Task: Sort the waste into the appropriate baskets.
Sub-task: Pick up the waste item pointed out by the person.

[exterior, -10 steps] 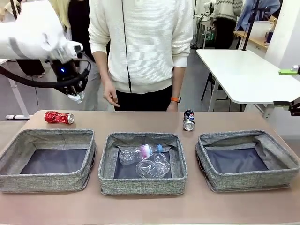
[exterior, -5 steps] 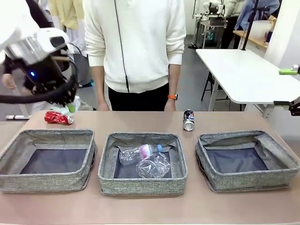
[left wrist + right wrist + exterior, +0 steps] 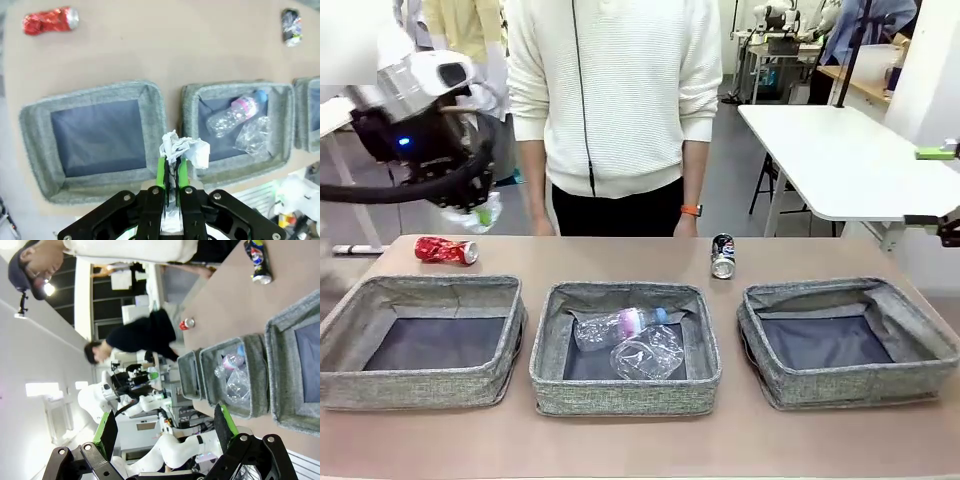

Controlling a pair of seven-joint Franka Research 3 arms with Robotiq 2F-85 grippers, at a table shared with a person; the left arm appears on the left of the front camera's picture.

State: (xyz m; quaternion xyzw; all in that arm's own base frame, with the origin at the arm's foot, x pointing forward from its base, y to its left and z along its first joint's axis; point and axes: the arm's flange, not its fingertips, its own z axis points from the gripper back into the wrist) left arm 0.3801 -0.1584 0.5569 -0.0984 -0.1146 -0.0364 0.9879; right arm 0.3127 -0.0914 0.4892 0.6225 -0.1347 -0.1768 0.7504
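White arm [image 3: 420, 72], black tool [image 3: 171, 164], green pads [image 3: 161, 172]

Three rectangular woven-fabric bins, left bin [image 3: 420, 388], middle bin [image 3: 625, 396], right bin [image 3: 850, 386]: mottled grey walls, dark flat bottoms.
Crushed metal can [image 3: 446, 250]: red.
Drinks can [image 3: 723, 256] on its side: dark blue-black.
Clear plastic bottle [image 3: 615, 327]: pink label, blue cap.
Crumpled paper wad [image 3: 185, 151]: white.
Two-finger left gripper [image 3: 171, 167]: black, green pads [image 3: 161, 172].
Flat table top [image 3: 620, 262]: tan.
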